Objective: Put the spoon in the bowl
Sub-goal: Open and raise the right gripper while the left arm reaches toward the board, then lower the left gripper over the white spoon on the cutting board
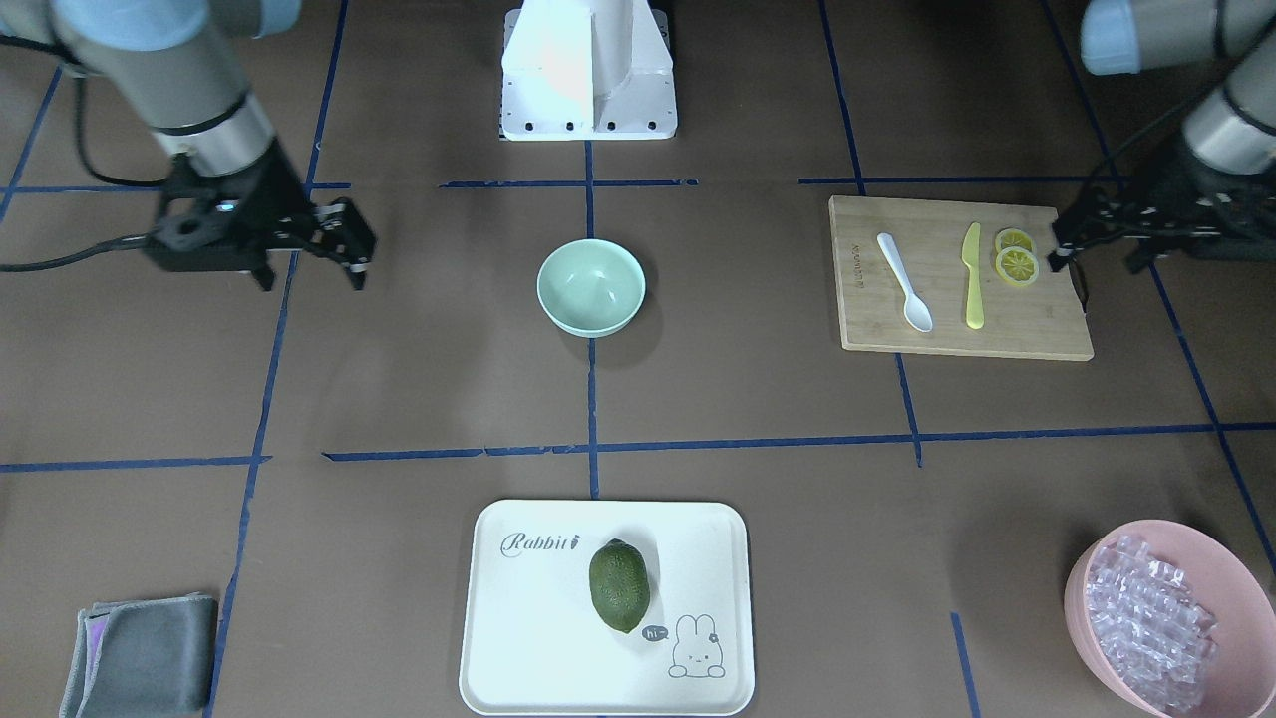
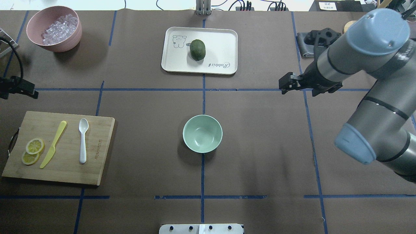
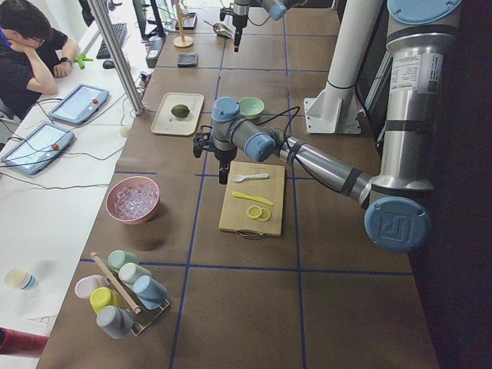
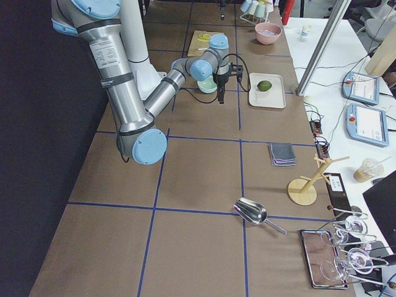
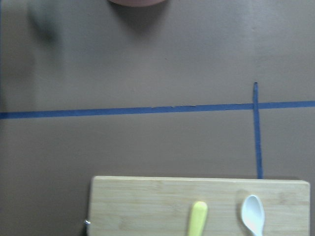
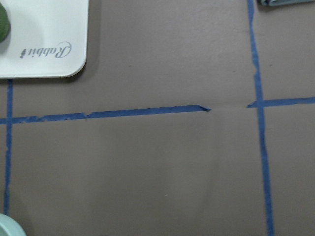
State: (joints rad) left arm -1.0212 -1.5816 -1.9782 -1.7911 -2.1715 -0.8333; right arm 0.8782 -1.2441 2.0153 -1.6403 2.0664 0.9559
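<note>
The white spoon [image 1: 905, 282] [image 2: 83, 140] lies on a wooden cutting board [image 1: 1037, 339] [image 2: 65, 172], scoop toward the table's far side. Its scoop shows at the bottom of the left wrist view [image 5: 253, 221]. The mint-green bowl [image 1: 591, 287] [image 2: 202, 133] stands empty at the table's centre. My left gripper [image 1: 1097, 261] [image 2: 18, 94] hovers beyond the board's far edge, open and empty. My right gripper [image 1: 309, 264] [image 2: 300, 89] hovers on the other side, well away from the bowl, open and empty.
A yellow knife [image 1: 973, 274] and lemon slices [image 1: 1017, 257] share the board. A white tray [image 1: 518, 648] holds a green fruit [image 1: 619, 585]. A pink bowl [image 1: 1087, 588] of clear cubes and a grey cloth [image 1: 140, 658] sit at the far corners.
</note>
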